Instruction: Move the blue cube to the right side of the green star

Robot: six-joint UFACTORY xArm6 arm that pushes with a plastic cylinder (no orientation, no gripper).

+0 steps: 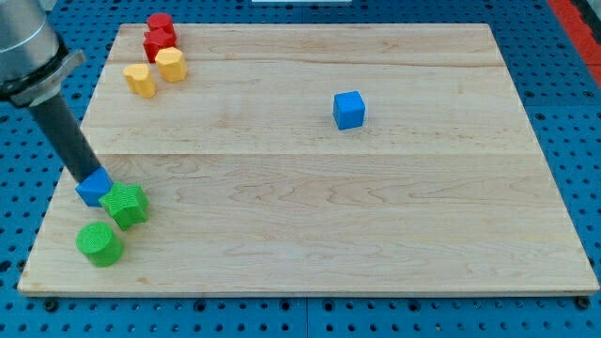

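Note:
A blue cube [348, 110] sits alone right of the board's middle, toward the view's top. A green star [126, 205] lies near the left edge toward the view's bottom. A second blue block [93, 188] touches the star's upper left side. My tip [89, 175] rests at the top of that second blue block, with the dark rod slanting up to the view's top left. The tip is far left of the blue cube.
A green cylinder [99, 243] lies just below the star. Two red blocks [160, 36] and two yellow blocks [156, 71] cluster at the top left corner. The wooden board [376, 235] rests on a blue perforated surface.

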